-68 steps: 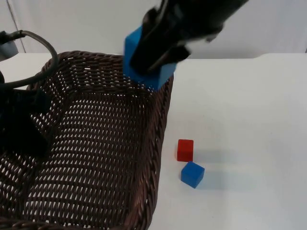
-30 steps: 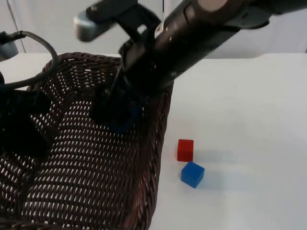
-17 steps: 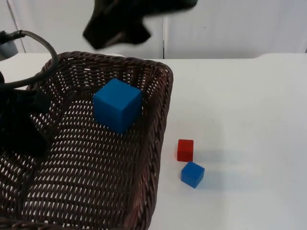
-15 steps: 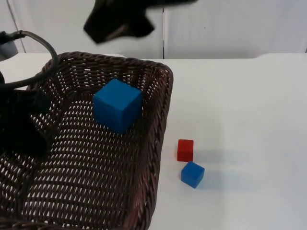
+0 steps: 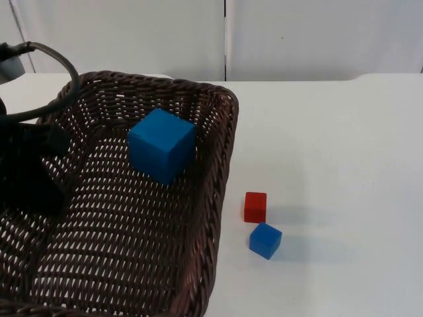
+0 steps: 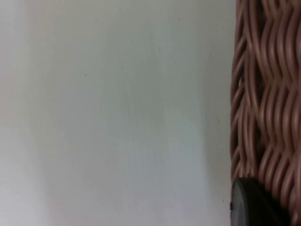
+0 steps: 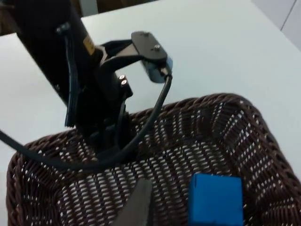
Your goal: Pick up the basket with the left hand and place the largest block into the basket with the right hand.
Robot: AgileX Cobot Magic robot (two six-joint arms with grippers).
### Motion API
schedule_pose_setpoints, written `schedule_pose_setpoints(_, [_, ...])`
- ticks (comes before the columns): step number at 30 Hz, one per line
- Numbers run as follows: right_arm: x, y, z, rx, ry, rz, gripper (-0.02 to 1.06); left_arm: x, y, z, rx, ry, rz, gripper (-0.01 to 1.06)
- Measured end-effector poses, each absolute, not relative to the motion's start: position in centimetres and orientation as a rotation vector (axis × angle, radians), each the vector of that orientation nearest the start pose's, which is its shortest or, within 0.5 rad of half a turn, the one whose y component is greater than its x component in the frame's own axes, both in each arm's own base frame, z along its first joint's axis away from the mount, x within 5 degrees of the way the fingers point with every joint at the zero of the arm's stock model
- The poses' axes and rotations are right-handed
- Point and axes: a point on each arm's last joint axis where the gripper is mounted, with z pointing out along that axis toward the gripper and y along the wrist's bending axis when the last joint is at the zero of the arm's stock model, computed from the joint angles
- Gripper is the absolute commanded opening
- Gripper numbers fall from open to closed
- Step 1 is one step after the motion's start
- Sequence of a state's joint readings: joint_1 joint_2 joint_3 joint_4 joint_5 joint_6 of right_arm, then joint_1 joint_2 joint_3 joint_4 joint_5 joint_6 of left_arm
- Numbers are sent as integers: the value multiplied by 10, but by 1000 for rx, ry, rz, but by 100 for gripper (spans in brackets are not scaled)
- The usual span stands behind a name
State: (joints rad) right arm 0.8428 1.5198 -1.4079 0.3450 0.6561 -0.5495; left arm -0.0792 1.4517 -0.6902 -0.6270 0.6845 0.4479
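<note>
— Top view: where's the big blue block [image 5: 162, 144]?
— Inside the wicker basket [image 5: 218, 172], near its far right corner. Left gripper [image 5: 30, 175] is clamped on the basket's left rim.
— And the right gripper [image 7: 136, 207]?
— Above the basket; its spread I cannot tell.

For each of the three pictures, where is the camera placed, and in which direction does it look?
Top view: fixed above, looking down and forward at the basket, large blue block, red block and small blue block; the left arm is at the basket's rim.
Left wrist view: along the left gripper at wicker and table.
Right wrist view: from above the basket, facing the left arm.
Top and right wrist views share basket and large block.
</note>
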Motion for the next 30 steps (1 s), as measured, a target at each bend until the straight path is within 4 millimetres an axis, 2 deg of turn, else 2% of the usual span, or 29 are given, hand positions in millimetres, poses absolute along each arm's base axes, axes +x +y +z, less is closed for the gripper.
schedule_pose_setpoints(9, [210,265,370,-1283,1885,558,85,237,-53,188,107,2803,-570,0])
schedule_pose_setpoints(20, [181,230,371,-1233,1849,557,85,240,-51,189,92,2772,-541,0])
schedule_pose_setpoints(30, [149,194,388,-1190,1772,573,85,251,-47,186,46,2695,-470,0])
